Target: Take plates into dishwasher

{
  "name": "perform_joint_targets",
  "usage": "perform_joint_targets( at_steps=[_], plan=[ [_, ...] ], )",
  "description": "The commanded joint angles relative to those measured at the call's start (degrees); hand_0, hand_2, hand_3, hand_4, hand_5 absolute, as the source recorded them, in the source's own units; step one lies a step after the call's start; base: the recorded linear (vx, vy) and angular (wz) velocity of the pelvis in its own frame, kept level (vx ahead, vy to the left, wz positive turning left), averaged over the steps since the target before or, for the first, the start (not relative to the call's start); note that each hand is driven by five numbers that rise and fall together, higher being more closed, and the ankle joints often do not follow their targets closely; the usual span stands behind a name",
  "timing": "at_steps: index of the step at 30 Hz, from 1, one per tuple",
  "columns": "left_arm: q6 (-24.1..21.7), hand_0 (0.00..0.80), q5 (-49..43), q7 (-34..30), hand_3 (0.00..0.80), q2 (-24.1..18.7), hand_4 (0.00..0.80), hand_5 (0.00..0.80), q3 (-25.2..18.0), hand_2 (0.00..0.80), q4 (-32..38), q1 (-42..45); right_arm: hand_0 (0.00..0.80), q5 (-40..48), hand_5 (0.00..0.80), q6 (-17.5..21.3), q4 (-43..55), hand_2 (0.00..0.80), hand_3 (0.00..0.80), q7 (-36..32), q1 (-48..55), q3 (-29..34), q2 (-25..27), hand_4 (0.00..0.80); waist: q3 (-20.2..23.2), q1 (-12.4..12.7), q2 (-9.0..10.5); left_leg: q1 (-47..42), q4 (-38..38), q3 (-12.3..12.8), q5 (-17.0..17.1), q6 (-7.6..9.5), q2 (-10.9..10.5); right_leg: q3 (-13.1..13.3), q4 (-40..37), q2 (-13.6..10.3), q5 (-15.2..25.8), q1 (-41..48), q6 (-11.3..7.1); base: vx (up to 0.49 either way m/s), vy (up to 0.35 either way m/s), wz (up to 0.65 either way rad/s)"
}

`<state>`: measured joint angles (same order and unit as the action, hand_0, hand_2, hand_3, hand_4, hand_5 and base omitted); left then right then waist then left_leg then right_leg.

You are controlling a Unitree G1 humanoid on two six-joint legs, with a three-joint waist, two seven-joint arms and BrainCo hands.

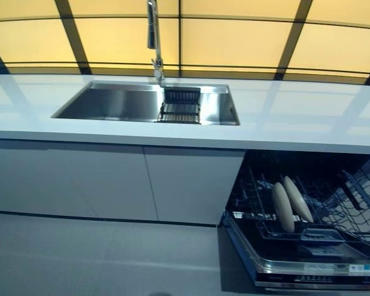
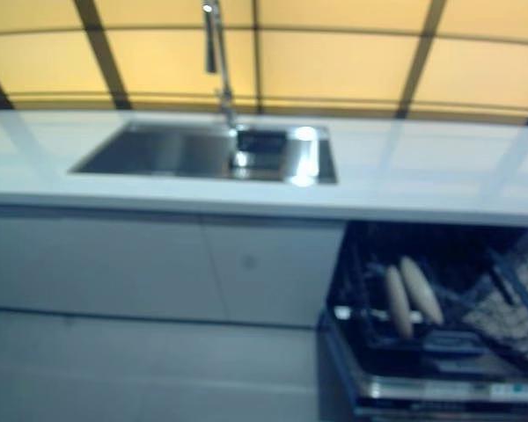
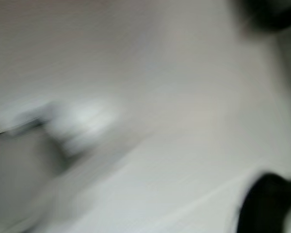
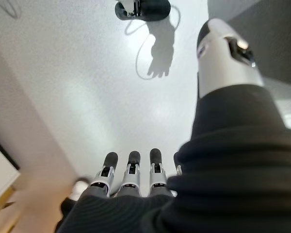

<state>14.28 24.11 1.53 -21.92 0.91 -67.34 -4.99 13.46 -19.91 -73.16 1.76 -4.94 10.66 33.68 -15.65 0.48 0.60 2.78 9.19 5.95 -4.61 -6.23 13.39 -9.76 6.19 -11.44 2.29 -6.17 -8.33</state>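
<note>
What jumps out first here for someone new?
The open dishwasher at lower right, its rack pulled out with two pale plates standing on edge. Then the steel sink set in the white counter, faucet behind. The right robot hand hangs open over bare floor.

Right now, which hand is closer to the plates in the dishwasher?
Probably the right: the plates stand in the dishwasher on its side. The right hand hangs open over the floor; the left hand cannot be made out.

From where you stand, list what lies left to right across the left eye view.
Sink → faucet → dark drain basket inside the sink's right end → two plates standing in the rack → open dishwasher.
</note>
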Motion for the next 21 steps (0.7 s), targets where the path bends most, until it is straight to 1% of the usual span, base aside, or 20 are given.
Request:
perform_joint_targets(
  at_steps=[1, 4, 7, 12, 14, 18, 19, 21],
  plan=[
    [-2.05, 0.0, -0.34, 0.16, 0.0, -1.59, 0.0, 0.0, -1.15, 0.0, 0.49, -1.64, 0.0, 7.22, 0.0, -0.35, 0.29, 0.0, 0.0, 0.64, 0.36, 1.52, -0.27, 0.0, -1.78, -1.02, 1.52, 2.3, 0.72, -0.39, 0.67, 3.25, -3.67, -0.05, -1.2, -4.25, 1.85, 0.86, -1.26, -0.195, -0.036, 0.03],
    [-3.38, 0.0, -1.01, -0.24, 0.0, -0.86, 0.0, 0.0, -0.05, 0.0, 0.69, -1.95, 0.0, 9.83, 0.0, -0.02, 0.61, 0.0, 0.0, 0.16, -0.77, 1.69, -0.51, 0.0, -2.33, -1.78, 0.41, 1.36, -2.1, 0.36, 1.95, 3.07, -4.62, 0.31, -0.42, -5.09, 2.06, -0.39, -1.59, -0.139, 0.03, 0.04],
    [-3.84, 0.0, -1.68, -0.01, 0.0, -0.97, 0.0, 0.0, 0.26, 0.0, 0.53, -1.85, 0.0, 10.7, 0.0, -0.26, 0.78, 0.0, 0.0, 0.77, -1.3, 1.53, -0.74, 0.0, -2.48, -2.07, 0.02, 1.17, -1.75, 0.44, 1.7, 3.29, -5.15, 0.83, 0.17, -5.29, 1.75, -0.52, -1.57, -0.078, 0.005, 0.01],
    [-3.86, 0.0, -1.94, 0.23, 0.0, -1.72, 0.0, 0.0, 0.5, 0.0, 0.19, -2.06, 0.0, 11.75, 0.0, -0.83, 0.26, 0.0, 0.0, 1.13, -1.51, 1.31, -0.79, 0.0, -2.63, -2.51, -0.45, 1.22, -0.39, 0.77, 0.96, 3.38, -5.17, 1.11, 0.86, -5.57, 1.33, -0.52, -1.48, -0.028, -0.011, -0.01],
    [-4.17, 0.0, -2.31, 0.39, 0.0, -2.12, 0.0, 0.0, 0.58, 0.0, 0.21, -1.62, 0.0, 15.52, 0.0, -0.92, -0.22, 0.0, 0.0, 1.26, -1.57, 1.91, -1.13, 0.0, -2.84, -3.21, -1.3, 1.09, 1.83, 1.31, -0.25, 3.49, -4.89, 1.83, 2.04, -5.91, 0.84, -0.61, -1.37, -0.039, -0.028, -0.03],
    [-4.58, 0.0, -2.25, 0.02, 0.0, -1.97, 0.0, 0.0, 0.9, 0.0, 0.26, -1.76, 0.0, 17.35, 0.0, -0.75, -0.55, 0.0, 0.0, 0.59, -1.73, 2.15, -1.16, 0.0, -3.28, -3.76, -1.79, 1.53, 3.81, 1.69, -1.18, 3.5, -4.63, 2.59, 3.26, -6.19, 0.38, -1.19, -1.19, -0.02, 0.001, -0.12],
    [-4.78, 0.0, -1.84, -0.1, 0.0, -1.69, 0.0, 0.0, 1.27, 0.0, 0.28, -1.91, 0.0, 18.48, 0.0, -0.38, -0.49, 0.0, 0.0, 0.39, -1.98, 2.41, -1.14, 0.0, -3.52, -4.13, -2.14, 1.86, 4.85, 1.91, -1.57, 3.51, -4.68, 3.11, 3.93, -6.4, 0.23, -1.61, -1.07, -0.039, 0.075, -0.06],
    [-5.2, 0.0, -1.33, -1.05, 0.0, -0.67, 0.0, 0.0, 2.06, 0.0, 1.31, -2.06, 0.0, 24.45, 0.0, 1.81, 0.44, 0.0, 0.0, 1.57, -2.51, 3.33, -1.62, 0.0, -4.47, -5.03, -3.34, 2.98, 7.72, 2.62, -2.83, 3.76, -4.99, 4.41, 5.6, -7.04, -0.14, -2.81, -0.59, -0.066, 0.112, -0.14]
  ],
)
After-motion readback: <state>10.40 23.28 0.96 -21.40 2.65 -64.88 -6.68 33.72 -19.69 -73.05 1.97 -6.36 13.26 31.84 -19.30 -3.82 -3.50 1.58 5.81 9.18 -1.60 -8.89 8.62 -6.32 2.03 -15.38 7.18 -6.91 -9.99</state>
